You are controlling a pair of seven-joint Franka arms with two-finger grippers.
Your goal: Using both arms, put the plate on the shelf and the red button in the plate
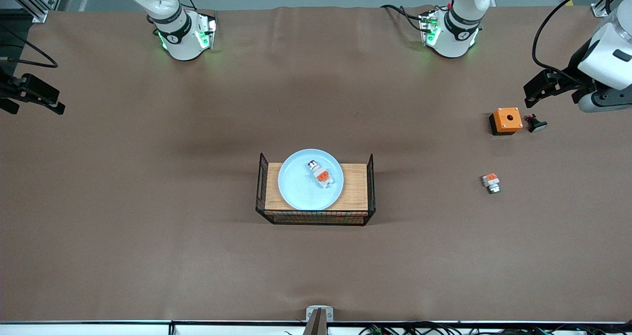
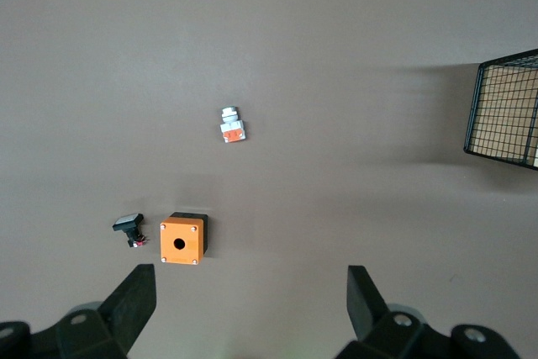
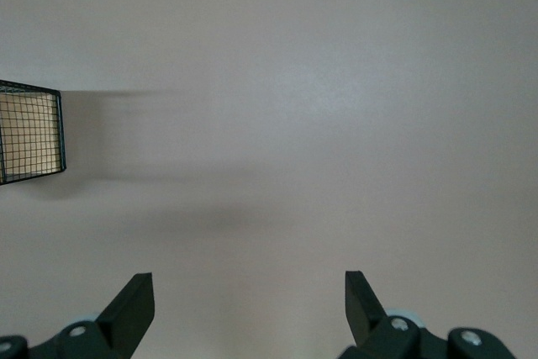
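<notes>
The pale blue plate (image 1: pixel 301 189) lies on a wooden board (image 1: pixel 354 187) in a black wire rack (image 1: pixel 371 184) at the table's middle. The red button (image 1: pixel 321 173), white-grey with an orange-red patch and a dark round end, lies on the plate. My left gripper (image 1: pixel 548 89) is open and empty over the left arm's end of the table, near the orange box; it also shows in the left wrist view (image 2: pixel 250 304). My right gripper (image 1: pixel 35 99) is open and empty over the right arm's end of the table; it also shows in the right wrist view (image 3: pixel 249 302).
An orange box with a hole (image 1: pixel 506 120) (image 2: pixel 181 239) and a small black piece (image 1: pixel 536 124) (image 2: pixel 129 225) lie at the left arm's end. A shorter white-orange piece (image 1: pixel 491 182) (image 2: pixel 232 124) lies nearer the front camera. The rack's ends show in the left wrist view (image 2: pixel 504 111) and the right wrist view (image 3: pixel 32 134).
</notes>
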